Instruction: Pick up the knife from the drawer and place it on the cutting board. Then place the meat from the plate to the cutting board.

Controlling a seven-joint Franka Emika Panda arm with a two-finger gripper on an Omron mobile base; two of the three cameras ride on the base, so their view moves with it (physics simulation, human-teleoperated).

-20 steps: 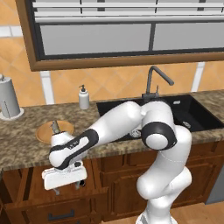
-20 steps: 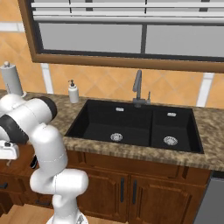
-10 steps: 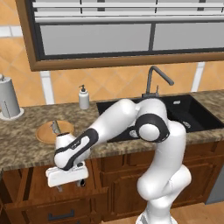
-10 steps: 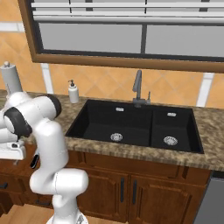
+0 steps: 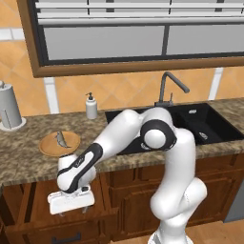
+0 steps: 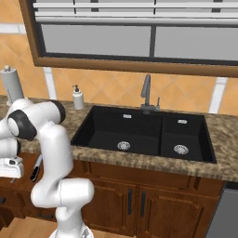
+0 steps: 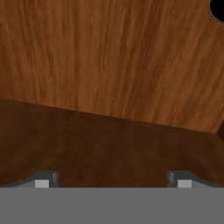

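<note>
Gripper [image 5: 71, 210], jaws spread wide, low inside the drawer [image 7: 109, 65]; the knife [image 6: 36, 168], probably light, stiff and slippery-bladed, is best grasped by its black handle.

Matt wood-grained drawer [image 7: 109, 65], speckled polished stone counter [image 5: 28, 152], wooden-looking plate [image 5: 47, 145].

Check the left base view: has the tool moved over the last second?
Yes. The tool has sunk lower, farther below the counter edge and into the drawer, jaws open.
</note>
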